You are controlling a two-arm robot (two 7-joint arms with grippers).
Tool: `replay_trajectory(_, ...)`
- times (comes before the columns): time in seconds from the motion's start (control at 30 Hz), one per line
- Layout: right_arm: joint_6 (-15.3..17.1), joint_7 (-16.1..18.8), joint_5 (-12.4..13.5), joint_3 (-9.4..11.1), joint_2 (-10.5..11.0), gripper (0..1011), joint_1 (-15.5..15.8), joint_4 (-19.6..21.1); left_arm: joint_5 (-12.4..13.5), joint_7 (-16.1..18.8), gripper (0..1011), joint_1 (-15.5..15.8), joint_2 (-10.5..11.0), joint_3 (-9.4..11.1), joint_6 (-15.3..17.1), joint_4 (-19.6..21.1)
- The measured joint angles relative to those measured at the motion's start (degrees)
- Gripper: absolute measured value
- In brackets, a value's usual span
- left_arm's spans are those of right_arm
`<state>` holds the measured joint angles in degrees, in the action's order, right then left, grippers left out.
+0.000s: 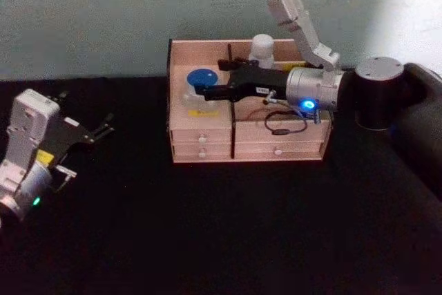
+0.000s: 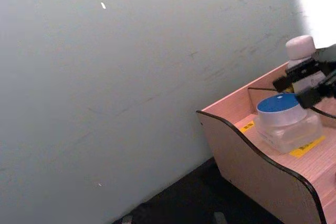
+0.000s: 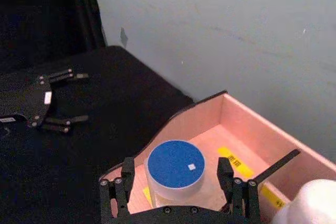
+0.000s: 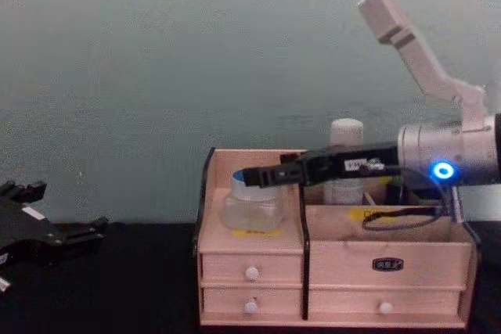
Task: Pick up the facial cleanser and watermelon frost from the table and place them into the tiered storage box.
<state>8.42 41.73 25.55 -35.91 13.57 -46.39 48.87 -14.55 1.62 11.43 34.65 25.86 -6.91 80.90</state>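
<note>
The right gripper (image 3: pixel 176 187) hung open around the jar (image 1: pixel 201 79), apparently not touching it, in the box's (image 1: pixel 207 139) left compartment. The bottle (image 1: pixel 262 49) stood behind; the left gripper (image 1: pixel 103 129) hung open over the table (image 1: pixel 221 233).

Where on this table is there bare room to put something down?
The black table in front of the tiered storage box lies bare, between the left gripper and the right edge. Inside the box it is crowded: the watermelon frost, the facial cleanser and the right gripper.
</note>
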Motion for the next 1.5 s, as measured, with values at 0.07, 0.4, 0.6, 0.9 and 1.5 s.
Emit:
replay_trajectory(0.07, 0.1, -0.2, 0.1, 0.4, 0.5, 1002, 0.5, 1.3, 0.0, 0.0, 1001, 0.0, 0.0, 0.0, 0.0, 0.0)
replay_trajectory(0.4, 2.9, -0.3, 3.3, 2.4, 7.0, 1003, 6.4, 15.7, 0.0, 0.0, 1001, 0.0, 0.0, 0.0, 0.0, 0.0)
replay_trajectory(0.6, 4.4, 0.7, 6.0, 3.7, 12.9, 1003, 11.2, 24.0, 0.0, 0.0, 1001, 0.0, 0.0, 0.0, 0.0, 0.0)
replay_trajectory(0.9, 6.2, -1.7, 10.5, 7.8, 22.4, 1002, 20.1, 33.6, 0.0, 0.0, 1001, 0.0, 0.0, 0.0, 0.0, 0.0)
replay_trajectory(1.5, 1.4, -35.3, 4.2, 21.7, 24.9, 1002, 35.8, 42.4, 0.0, 0.0, 1001, 0.0, 0.0, 0.0, 0.0, 0.0)
